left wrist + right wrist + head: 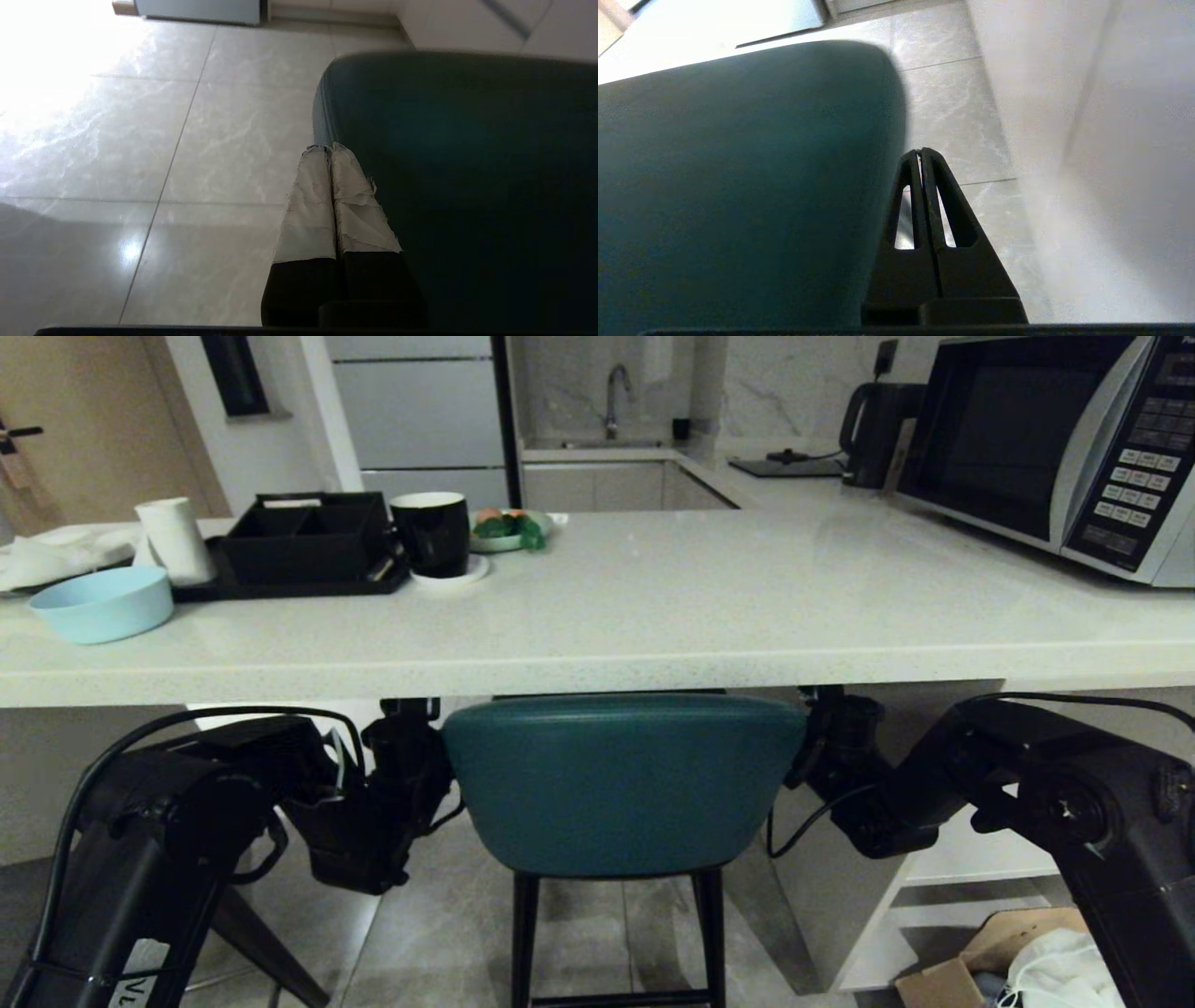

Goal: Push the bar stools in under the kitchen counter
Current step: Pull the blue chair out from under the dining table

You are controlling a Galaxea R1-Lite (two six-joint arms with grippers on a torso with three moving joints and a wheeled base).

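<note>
Nearest, both black arms reach forward either side of the teal stool. Left arm bears a white sticker low down, letters partly cut off, reads "VL" or similar; not legible beyond that. Left gripper has its jaws pressed together, holding nothing, tape-wrapped fingers lying against the left edge of the stool's curved back. Right gripper likewise has jaws closed on nothing, black slotted fingers just beside the back's right edge; contact there cannot be told. Stool stands on thin black legs on pale tiled floor, its back top just under the front lip of the bench, seat hidden beneath the slab. Part of another seat in view at lower left, behind the left arm. Lower right, open white shelves and a cardboard box with white cloth in it on the floor, beside the right arm. On the bench, left: pale blue bowl, white cup, black divided tray, black mug on a white saucer, small plate of greens behind. Crumpled white cloth at far left. Right: microwave, keypad labels too small to read. Beyond it, black kettle. Farthest, sink with tap against a marbled wall.
</note>
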